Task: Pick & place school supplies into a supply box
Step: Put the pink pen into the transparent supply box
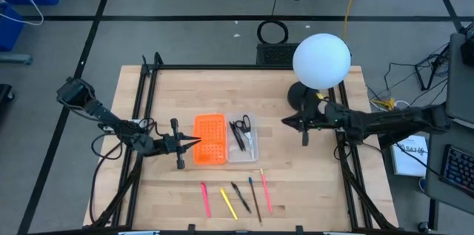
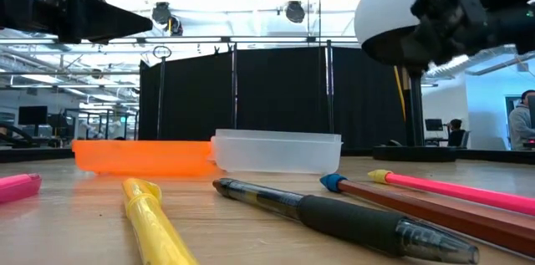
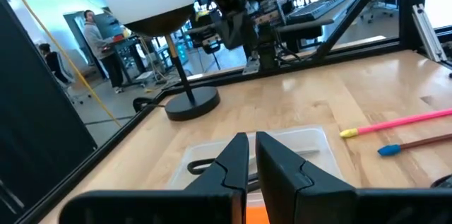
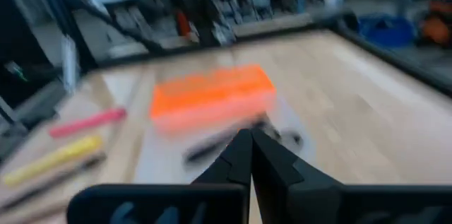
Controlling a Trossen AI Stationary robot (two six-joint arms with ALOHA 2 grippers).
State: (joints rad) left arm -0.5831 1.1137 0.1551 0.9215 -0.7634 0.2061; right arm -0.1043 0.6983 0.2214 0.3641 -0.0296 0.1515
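Supply box (image 1: 226, 140) sits open near the middle of the wooden table (image 1: 296, 176), its orange gridded half (image 1: 209, 140) on the left arm's side and its clear tray (image 1: 244, 142) on the right arm's side. Inside the clear tray lie the black-handled scissors (image 1: 245, 130) and two dark pens (image 1: 237, 136) beside them; the orange half holds nothing I can make out. No writing or brand is readable anywhere on the box or the supplies.

A white globe lamp (image 1: 321, 60) on a dark round base stands at the far edge of the table (biggest thing up there after the arms).

The left gripper (image 1: 194, 143) hovers at the orange half's outer edge, its fingers nearly together with a thin gap, gripping nothing. The right gripper (image 1: 284, 122) hangs well clear of the tray's far side, fingers pressed shut and empty.

Along the near edge lie five loose supplies in a row: a pink highlighter (image 1: 205, 199), a yellow highlighter (image 1: 228, 202), a black pen (image 1: 240, 197), a blue-capped pencil (image 1: 254, 196) and a pink pencil (image 1: 265, 190).
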